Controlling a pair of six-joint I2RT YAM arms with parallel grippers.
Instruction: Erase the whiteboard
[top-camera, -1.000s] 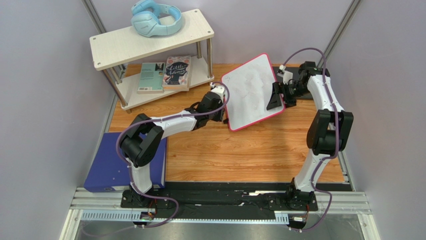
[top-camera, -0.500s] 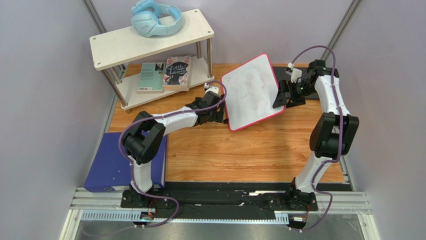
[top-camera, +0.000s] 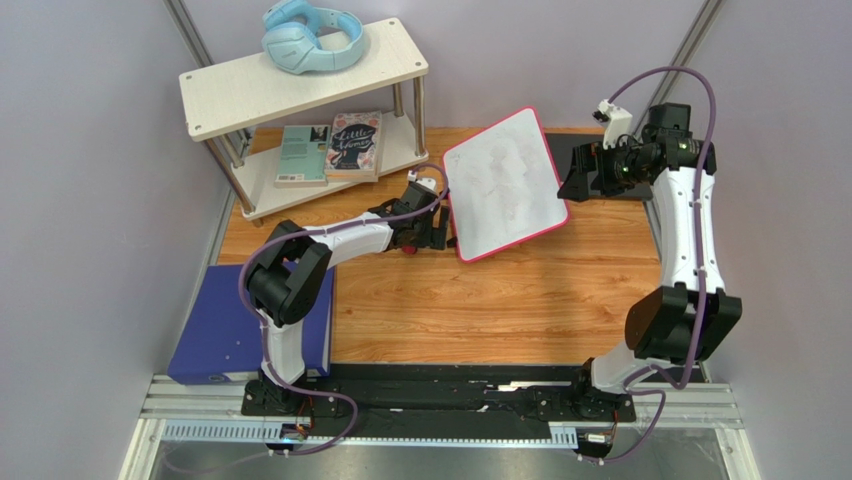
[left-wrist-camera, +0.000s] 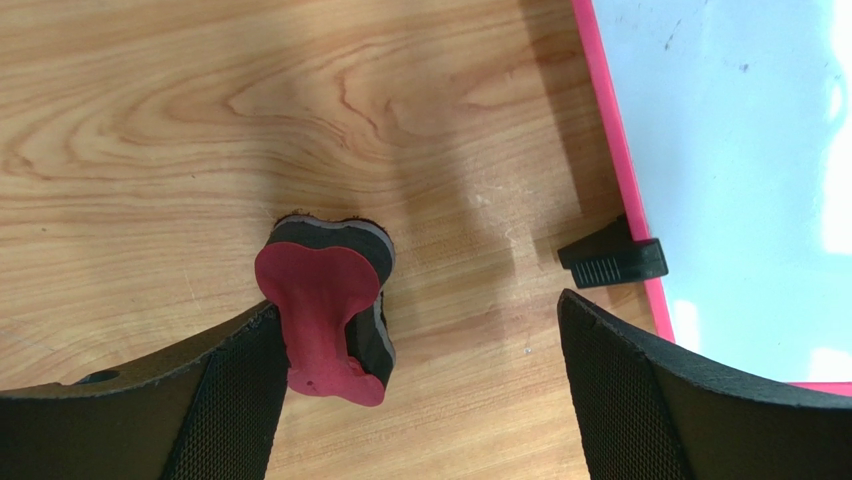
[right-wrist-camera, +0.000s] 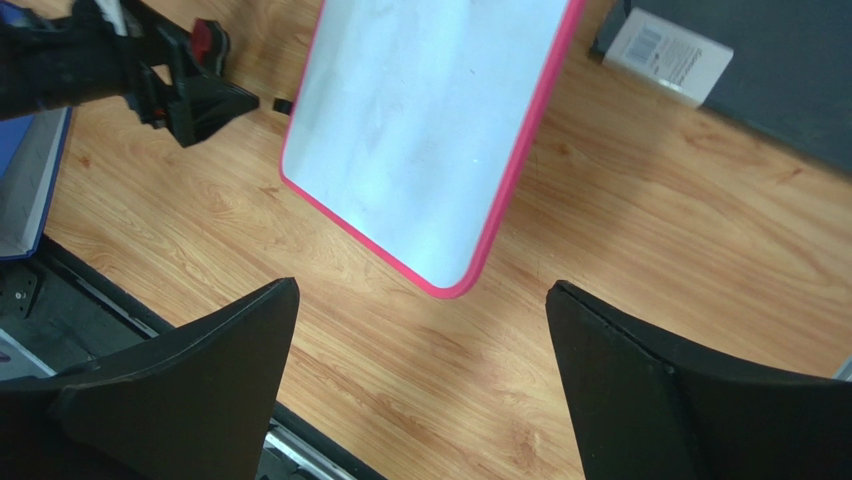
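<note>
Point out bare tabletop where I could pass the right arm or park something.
Widest bare wood lies between the whiteboard and the black base rail, from the blue binder across to the right arm. Crowded: the board's left edge, where the left fingers flank the eraser, and the shelf corner.

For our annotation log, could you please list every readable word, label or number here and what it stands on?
"Little Women": dark book cover, lower shelf.
Teal book: text too small to read.
White barcode label: print blurred.
Whiteboard: faint smudges only, no words.
</note>
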